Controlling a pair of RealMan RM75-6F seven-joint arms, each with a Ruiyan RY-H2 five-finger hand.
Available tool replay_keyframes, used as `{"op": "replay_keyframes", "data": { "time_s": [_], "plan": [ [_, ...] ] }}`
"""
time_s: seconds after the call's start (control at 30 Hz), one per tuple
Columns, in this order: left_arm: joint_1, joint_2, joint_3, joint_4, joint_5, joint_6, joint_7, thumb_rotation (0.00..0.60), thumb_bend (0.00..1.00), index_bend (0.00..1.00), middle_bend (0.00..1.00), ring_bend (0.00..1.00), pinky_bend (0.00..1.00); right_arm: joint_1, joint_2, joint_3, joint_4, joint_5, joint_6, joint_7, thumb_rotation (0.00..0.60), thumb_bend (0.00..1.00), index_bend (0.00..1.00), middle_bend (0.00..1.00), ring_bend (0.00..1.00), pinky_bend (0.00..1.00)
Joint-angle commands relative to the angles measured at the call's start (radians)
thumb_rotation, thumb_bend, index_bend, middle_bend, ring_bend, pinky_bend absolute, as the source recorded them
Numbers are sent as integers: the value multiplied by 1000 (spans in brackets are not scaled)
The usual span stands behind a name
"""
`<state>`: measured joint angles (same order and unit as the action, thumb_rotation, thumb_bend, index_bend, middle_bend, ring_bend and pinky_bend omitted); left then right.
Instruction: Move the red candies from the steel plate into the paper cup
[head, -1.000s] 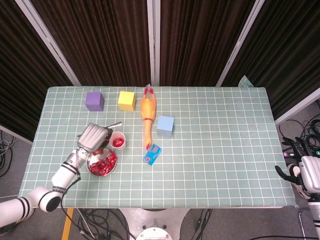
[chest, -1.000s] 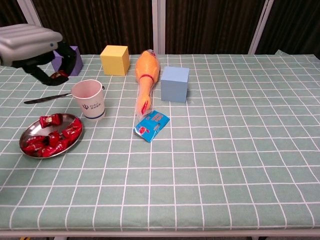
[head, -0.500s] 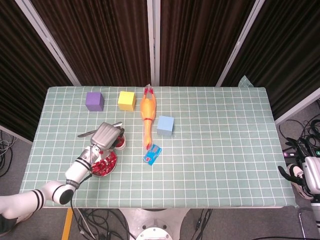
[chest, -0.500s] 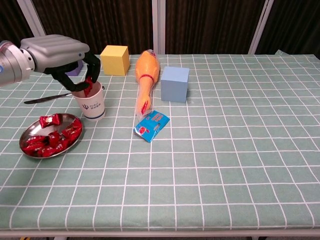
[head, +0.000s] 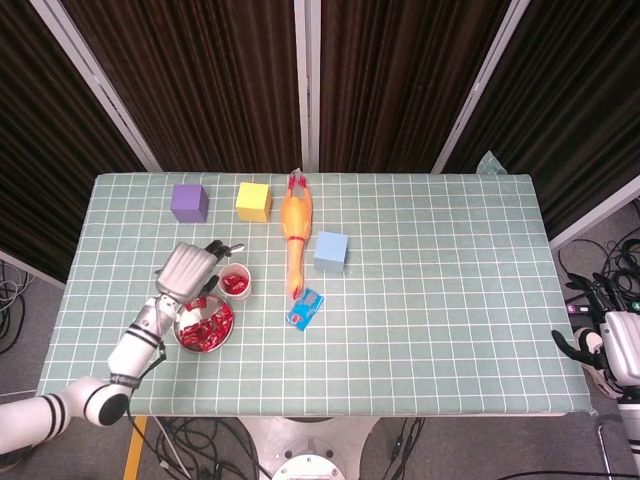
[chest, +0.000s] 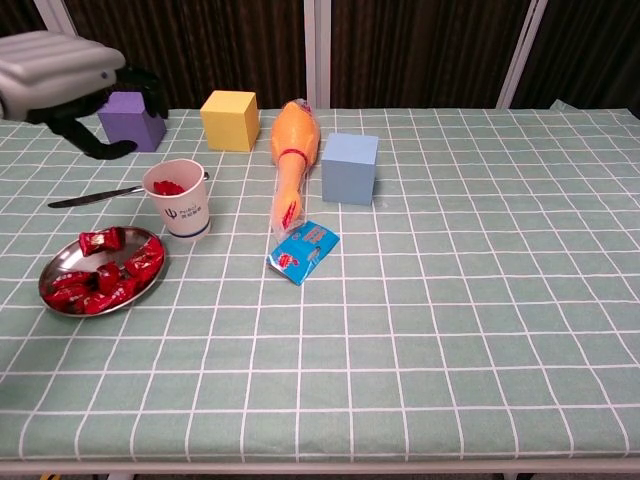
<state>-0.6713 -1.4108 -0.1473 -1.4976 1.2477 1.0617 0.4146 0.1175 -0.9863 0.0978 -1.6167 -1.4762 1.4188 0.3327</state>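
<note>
A steel plate (chest: 56, 296) (head: 181, 337) at the table's front left holds several red candies (chest: 103, 275) (head: 206, 328). Just right of it stands a white paper cup (chest: 180, 204) (head: 236, 281) with red candy inside (chest: 168, 187). My left hand (chest: 62, 88) (head: 187, 270) hovers above and to the left of the cup, its fingers apart and holding nothing. Off the table's right edge, my right hand (head: 610, 340) hangs with fingers apart, seen only in the head view.
A metal spoon (chest: 95, 196) lies behind the plate. Purple (chest: 132, 116), yellow (chest: 229, 119) and blue (chest: 349, 167) cubes, an orange rubber chicken (chest: 292, 148) and a blue packet (chest: 303, 250) sit at the back and middle.
My left hand carried a red candy over the cup, let it go into the cup, and has drawn back to the left with nothing in it.
</note>
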Motion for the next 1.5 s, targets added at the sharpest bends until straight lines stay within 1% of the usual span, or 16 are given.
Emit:
{"op": "replay_keyframes", "data": {
  "time_s": [0.03,0.1,0.2,0.27,0.4,0.5,0.63,0.83,1.07,1.27,1.5],
  "plan": [
    [94,78,48,-69,66,113,-66,600,374,387,420,885,1000,2,-1,-1,1,-3,-1,2,600,196,128,237,70,424],
    [135,99,80,-80,101,156,-89,600,374,408,442,885,1000,3,-3,-1,3,-6,-2,5,600,196,128,237,70,424],
    [172,105,133,-71,146,174,-99,600,374,445,470,886,1000,6,-5,-2,5,-9,-4,7,600,196,128,237,70,424],
    [184,98,157,-61,158,164,-102,600,374,451,472,886,1000,7,-7,-3,7,-11,-6,8,600,196,128,237,70,424],
    [195,66,198,-37,167,122,-62,600,373,451,472,886,1000,10,-9,-4,7,-18,-5,9,600,195,128,237,70,424],
    [198,37,210,-23,162,97,-26,600,373,451,472,886,1000,12,-9,-4,5,-19,-6,8,600,196,128,237,71,424],
    [197,8,211,-4,134,59,19,600,374,451,472,886,1000,12,-7,-4,3,-17,-6,5,600,195,128,237,71,424],
    [199,-34,209,43,106,32,85,600,374,451,472,886,1000,11,-5,-5,-1,-13,-6,0,600,196,128,237,71,424],
    [190,-74,195,88,72,-10,99,600,374,451,472,886,1000,13,-6,-5,-3,-10,-9,-3,600,195,128,237,70,424],
    [185,-92,186,108,69,-19,102,600,374,454,478,886,1000,12,-2,-4,-5,-7,-8,-5,600,196,127,237,71,424],
    [188,-109,185,136,75,-21,95,600,375,498,509,887,1000,12,-2,-4,-6,-3,-11,-6,600,196,125,237,70,424]
  ]
}}
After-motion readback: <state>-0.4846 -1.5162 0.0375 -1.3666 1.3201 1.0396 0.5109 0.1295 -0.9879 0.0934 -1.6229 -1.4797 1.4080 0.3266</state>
